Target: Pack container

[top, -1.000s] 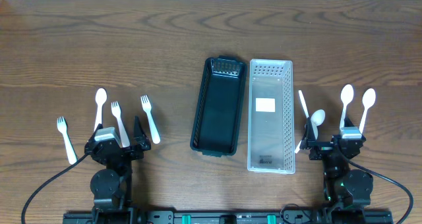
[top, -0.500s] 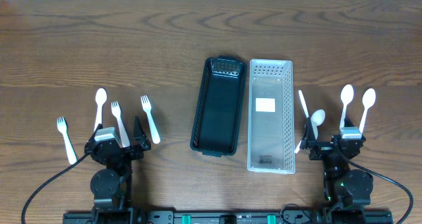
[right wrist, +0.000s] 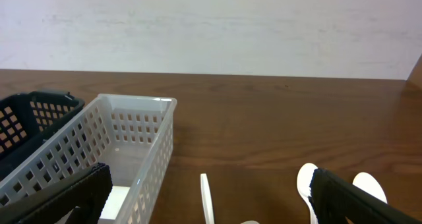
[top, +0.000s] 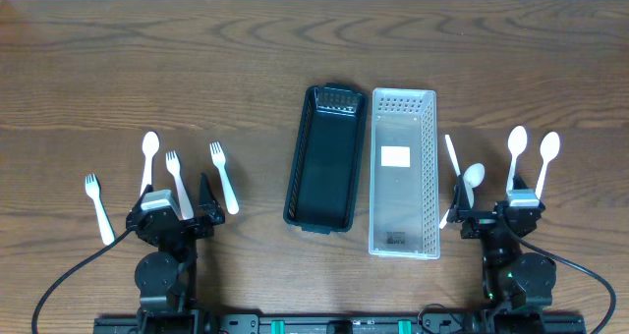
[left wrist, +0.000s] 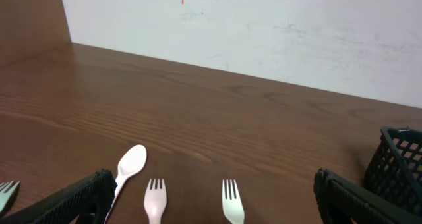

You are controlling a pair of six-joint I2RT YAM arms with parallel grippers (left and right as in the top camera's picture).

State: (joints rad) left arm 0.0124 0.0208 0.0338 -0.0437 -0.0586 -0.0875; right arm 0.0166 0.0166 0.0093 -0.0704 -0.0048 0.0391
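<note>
A black basket [top: 323, 157] and a clear white basket [top: 404, 172] lie side by side at the table's middle, both empty. Three white forks [top: 98, 207] [top: 178, 183] [top: 223, 176] and a white spoon [top: 148, 155] lie at the left. Three white spoons [top: 471, 181] [top: 516, 153] [top: 546, 157] and a white knife [top: 451, 156] lie at the right. My left gripper [top: 175, 219] is open and empty near the front edge, over the middle fork's handle. My right gripper [top: 499, 219] is open and empty, just below the spoons. The left wrist view shows two forks [left wrist: 155, 199] [left wrist: 231, 200] and the spoon [left wrist: 130, 165] between the fingers.
The right wrist view shows the white basket's wall [right wrist: 142, 151], the black basket's corner [right wrist: 26, 115], the knife [right wrist: 207, 194] and a pale wall behind the table. The left wrist view shows the black basket's corner [left wrist: 399, 161].
</note>
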